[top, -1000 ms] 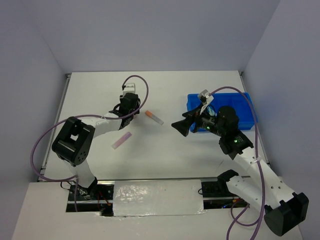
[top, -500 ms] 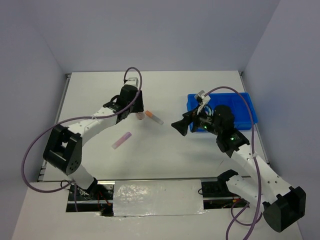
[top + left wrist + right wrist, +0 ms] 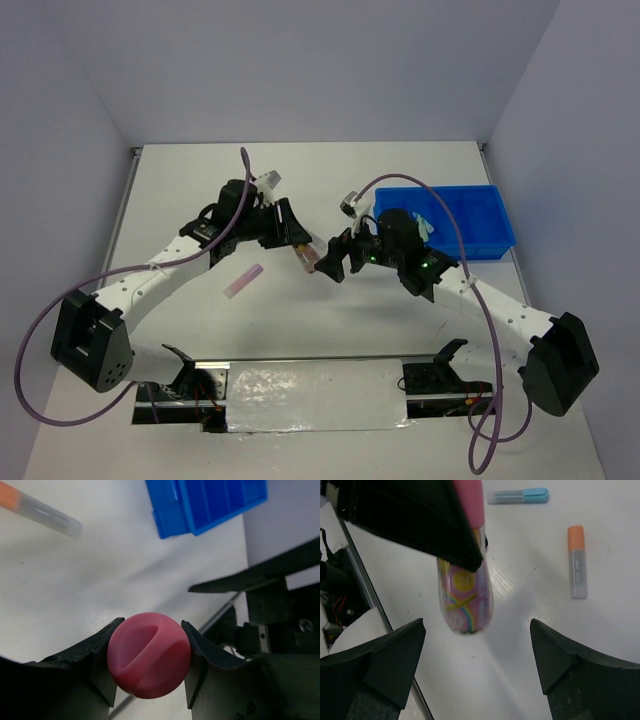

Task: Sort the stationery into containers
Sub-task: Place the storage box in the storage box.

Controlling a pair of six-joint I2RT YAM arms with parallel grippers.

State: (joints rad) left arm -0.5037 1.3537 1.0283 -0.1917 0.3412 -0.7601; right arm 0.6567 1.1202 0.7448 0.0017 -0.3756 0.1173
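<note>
Lilac stick (image 3: pixel 243 280): flat on the white tabletop (image 3: pixel 180 190), alone, left of both tools.
Left tool (image 3: pixel 298 242): reaches toward the middle, fingers clamped on the round pink cap (image 3: pixel 149 655) of the bottle.
Bottle (image 3: pixel 465 597): hangs from the left tool with its cap up; the body is clear and shows a rainbow pattern. In the right wrist view its base sits between the right tool's fingers and touches neither.
Right tool (image 3: pixel 333 262): just beside the left tool, fingers spread wide and holding nothing.
Orange-capped stick (image 3: pixel 576 562): on the tabletop, near the bottle.
Blue-capped stick (image 3: pixel 518 496): on the tabletop, apart from the orange-capped one.
Blue tray (image 3: pixel 485 215): far right, well apart from the bottle.
</note>
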